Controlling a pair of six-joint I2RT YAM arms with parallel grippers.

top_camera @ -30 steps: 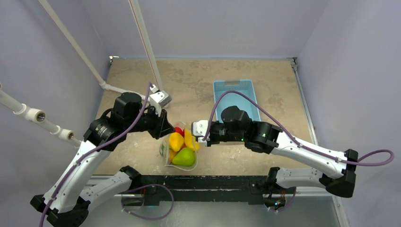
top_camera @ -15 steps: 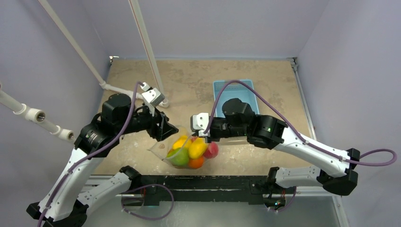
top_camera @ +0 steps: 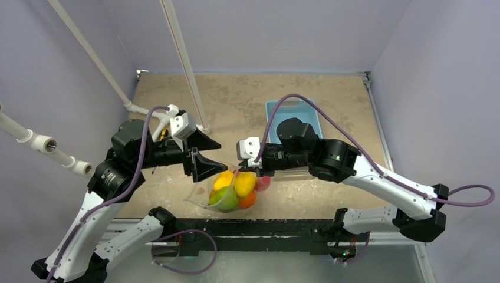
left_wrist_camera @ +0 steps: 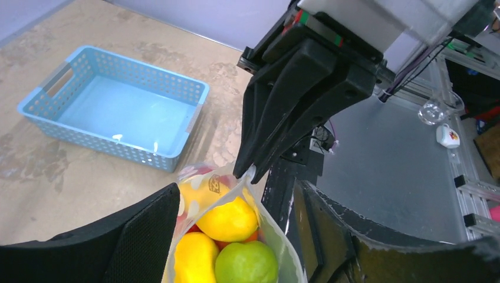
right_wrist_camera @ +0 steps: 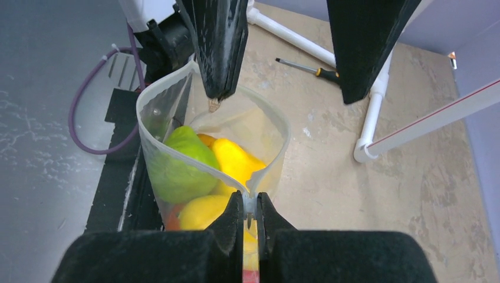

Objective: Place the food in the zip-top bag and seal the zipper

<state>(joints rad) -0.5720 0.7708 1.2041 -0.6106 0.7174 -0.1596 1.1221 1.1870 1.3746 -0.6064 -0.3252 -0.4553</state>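
The clear dotted zip-top bag (top_camera: 203, 197) holds the food (top_camera: 236, 186): yellow, green, orange and red toy fruits (left_wrist_camera: 227, 221). My right gripper (right_wrist_camera: 250, 203) is shut on one end of the bag's mouth. The zipper (right_wrist_camera: 203, 170) is parted and the mouth gapes open. My left gripper (top_camera: 206, 155) stands open at the other end of the mouth. Its two fingers (left_wrist_camera: 130, 236) straddle the bag (left_wrist_camera: 277, 236) without gripping it. One left fingertip (right_wrist_camera: 215, 88) hangs just above the far rim.
A light-blue basket (top_camera: 292, 112) sits on the table behind the right arm and shows empty in the left wrist view (left_wrist_camera: 118, 112). A screwdriver (right_wrist_camera: 306, 68) and white pipes (top_camera: 138, 109) lie at the back left. The bag is near the table's front edge (top_camera: 283, 221).
My left gripper has opened, let go of the bag and moved up. The bag, still pinched by the right gripper, has swung and its fruits have shifted right.
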